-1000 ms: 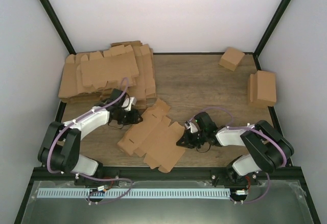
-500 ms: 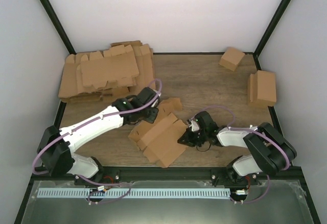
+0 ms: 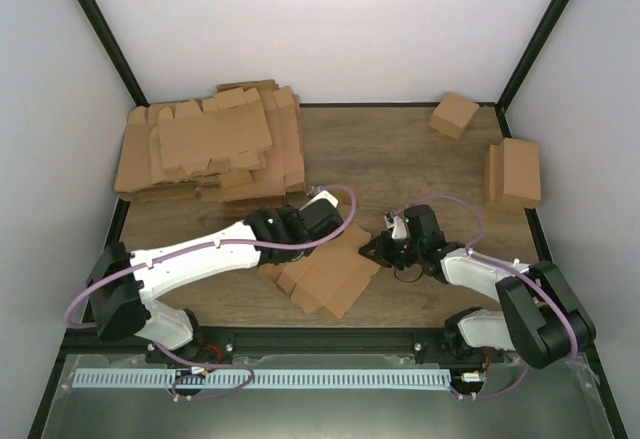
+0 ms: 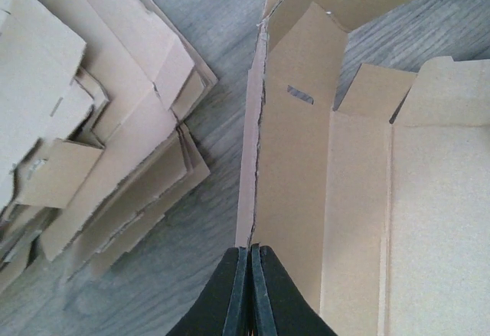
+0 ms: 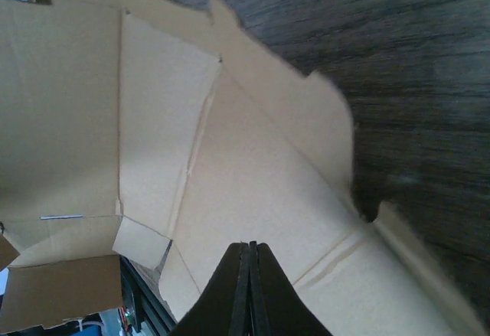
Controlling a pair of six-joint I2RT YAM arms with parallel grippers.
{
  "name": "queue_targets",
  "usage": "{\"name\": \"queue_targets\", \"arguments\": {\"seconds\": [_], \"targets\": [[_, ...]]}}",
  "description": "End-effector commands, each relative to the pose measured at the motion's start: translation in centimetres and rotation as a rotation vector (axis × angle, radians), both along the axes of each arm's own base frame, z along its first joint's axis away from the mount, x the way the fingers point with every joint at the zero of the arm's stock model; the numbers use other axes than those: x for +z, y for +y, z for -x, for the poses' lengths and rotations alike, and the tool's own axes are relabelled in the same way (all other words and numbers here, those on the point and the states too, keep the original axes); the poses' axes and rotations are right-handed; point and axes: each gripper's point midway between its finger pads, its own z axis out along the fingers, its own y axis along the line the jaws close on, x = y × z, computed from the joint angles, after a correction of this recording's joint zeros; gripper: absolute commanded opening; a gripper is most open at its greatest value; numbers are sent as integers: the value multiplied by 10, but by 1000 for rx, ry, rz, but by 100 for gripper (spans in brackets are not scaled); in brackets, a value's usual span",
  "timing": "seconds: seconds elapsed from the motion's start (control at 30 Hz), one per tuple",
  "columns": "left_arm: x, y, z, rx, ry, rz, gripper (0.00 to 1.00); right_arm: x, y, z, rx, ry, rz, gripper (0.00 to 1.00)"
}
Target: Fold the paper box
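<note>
The paper box is partly folded (one wall raised). That wall is pinched by the left gripper; the right gripper is closed, empty.

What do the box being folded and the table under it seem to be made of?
The box: thin brown cardboard, matte and slightly grainy, with rough cut edges and pressed fold lines. The table: wood or a wood-look laminate, judging by its streaked grain; the pictures do not settle which.
</note>
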Motion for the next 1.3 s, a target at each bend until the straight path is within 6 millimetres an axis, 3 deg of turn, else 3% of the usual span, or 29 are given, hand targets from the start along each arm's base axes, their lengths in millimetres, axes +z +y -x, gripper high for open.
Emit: {"name": "queue_targets", "arguments": {"seconds": [0.0, 0.27, 0.57, 0.73, 1.07, 1.27], "targets": [[19, -1, -6, -3, -101, -54, 4, 9, 2, -11, 26, -12, -46, 1], [18, -4, -4, -17, -121, -68, 4, 3, 7, -21, 35, 14, -60, 1], [3, -10, 0, -57, -136, -148, 4, 15, 1, -60, -22, -22, -45, 1], [-4, -12, 1, -65, -149, -202, 4, -6, -8, -70, -56, 23, 3, 1], [-3, -22, 5, -69, -232, -252, 4, -56, -20, -59, -83, 109, 81, 1], [2, -23, 5, -72, -252, -247, 4, -61, -22, -55, -73, 106, 87, 1]]}}
